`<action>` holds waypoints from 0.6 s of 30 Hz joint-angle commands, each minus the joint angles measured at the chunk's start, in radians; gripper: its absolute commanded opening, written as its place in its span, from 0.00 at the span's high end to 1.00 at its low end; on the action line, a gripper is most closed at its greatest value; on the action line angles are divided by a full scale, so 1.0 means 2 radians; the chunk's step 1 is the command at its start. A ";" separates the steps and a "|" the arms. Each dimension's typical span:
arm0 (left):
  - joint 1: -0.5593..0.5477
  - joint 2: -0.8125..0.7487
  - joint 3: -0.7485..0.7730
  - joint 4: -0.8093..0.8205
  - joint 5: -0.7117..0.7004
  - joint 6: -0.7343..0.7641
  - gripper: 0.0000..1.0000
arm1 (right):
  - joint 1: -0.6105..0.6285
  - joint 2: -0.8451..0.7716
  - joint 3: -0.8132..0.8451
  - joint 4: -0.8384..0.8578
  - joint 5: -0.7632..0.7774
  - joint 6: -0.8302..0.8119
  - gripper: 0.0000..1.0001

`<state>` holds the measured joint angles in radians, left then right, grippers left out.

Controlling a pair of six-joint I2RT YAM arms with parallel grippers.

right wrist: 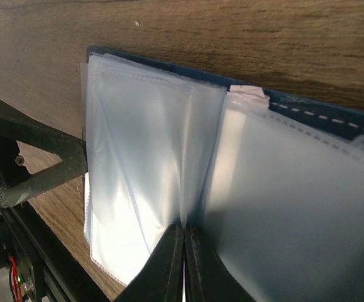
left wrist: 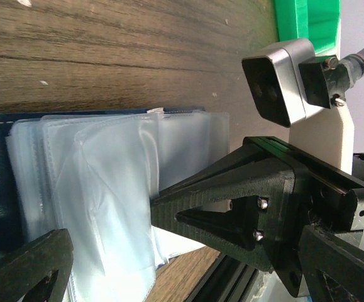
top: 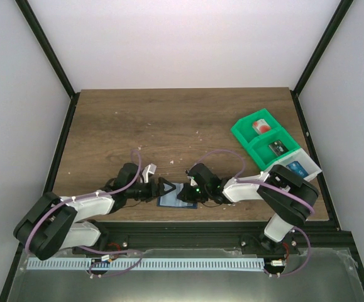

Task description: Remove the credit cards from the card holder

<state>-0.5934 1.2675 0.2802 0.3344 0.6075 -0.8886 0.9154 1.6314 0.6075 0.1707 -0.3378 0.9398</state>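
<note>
The holder (top: pixel 176 201) lies open between the pincers, sleeves (right wrist: pixel 144 157) up. The left gripper (top: pixel 168 189) gapes wide at one edge, holding nothing. The right gripper (right wrist: pixel 184 264) is pinched closed, tips against the sleeves. Cards (top: pixel 261 126) sit in bins (top: pixel 239 134) well beyond the right gripper.

Top view: card holder (top: pixel 172 200) mostly hidden under left gripper (top: pixel 168 190) & right gripper (top: pixel 188 189). Cards (top: pixel 276 148) in green bin (top: pixel 239 133) too small to id. Left wrist: lower finger (left wrist: pixel 24 267) cut off at bottom edge, green bin cut by top. Right wrist: card holder runs off right edge; sleeves (right wrist: pixel 144 163) cloudy, contents can't tell.
</note>
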 commanded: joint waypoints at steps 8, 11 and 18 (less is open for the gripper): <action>-0.031 0.007 -0.007 0.071 0.026 -0.056 0.00 | 0.006 0.023 -0.025 0.006 -0.015 0.011 0.96; -0.035 -0.002 -0.007 0.083 0.029 -0.071 0.00 | 0.006 0.018 -0.027 0.011 -0.018 0.010 0.95; -0.042 -0.014 -0.013 0.099 0.019 -0.083 0.00 | 0.006 -0.014 -0.040 0.029 -0.001 0.012 0.88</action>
<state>-0.6716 1.2518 0.2729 0.4755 0.6441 -1.0286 0.9154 1.6360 0.5682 0.2687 -0.3672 0.9607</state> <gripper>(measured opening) 0.997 0.104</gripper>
